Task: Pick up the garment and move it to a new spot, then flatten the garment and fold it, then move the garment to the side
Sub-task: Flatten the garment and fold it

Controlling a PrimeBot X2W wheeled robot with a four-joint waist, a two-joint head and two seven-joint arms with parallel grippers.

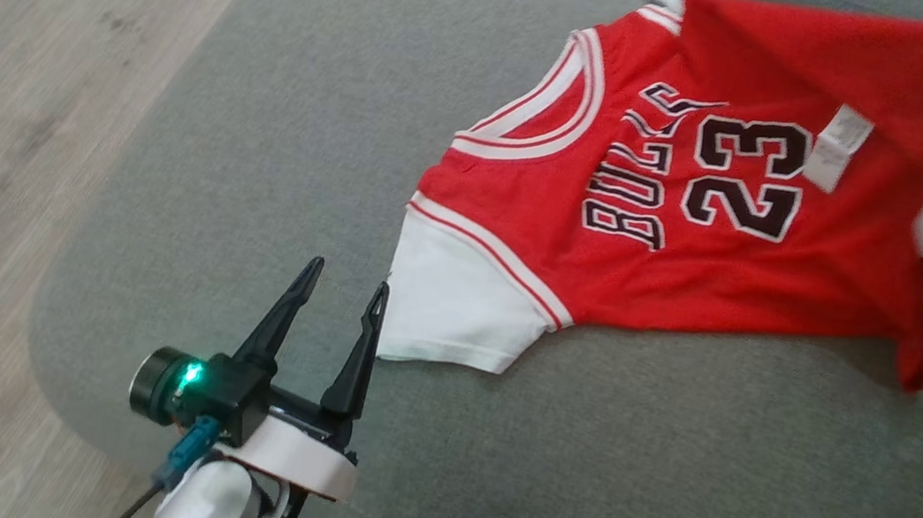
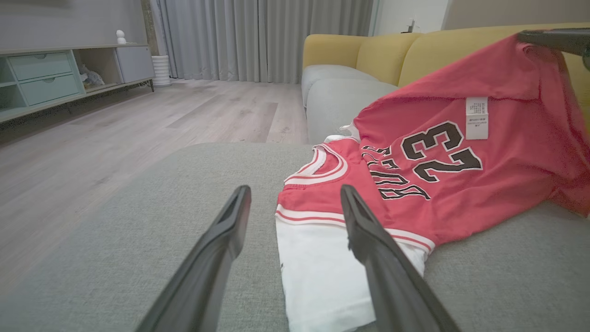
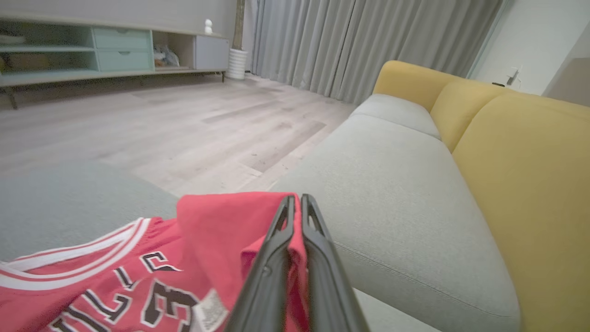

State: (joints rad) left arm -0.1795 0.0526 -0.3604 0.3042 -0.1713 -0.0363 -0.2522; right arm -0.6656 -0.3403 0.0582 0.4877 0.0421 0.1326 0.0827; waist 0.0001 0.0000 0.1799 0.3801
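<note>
Red Bulls jersey (image 1: 696, 236) pinched at one edge on the grey sofa cushion (image 1: 264, 135).
My left gripper (image 1: 349, 275) stands spread just beside the white sleeve (image 1: 454, 312), placed, I judge, to take it; my right gripper (image 3: 298, 199) is clamped on the raised red edge, holding it up.

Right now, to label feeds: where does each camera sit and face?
Head view: on the head, looking down at the jersey on the grey cushion; open left gripper lower left.
Left wrist view: along that gripper's fingers toward the white sleeve.
Right wrist view: along the right gripper, shut on the jersey's edge.
All show the jersey.
</note>
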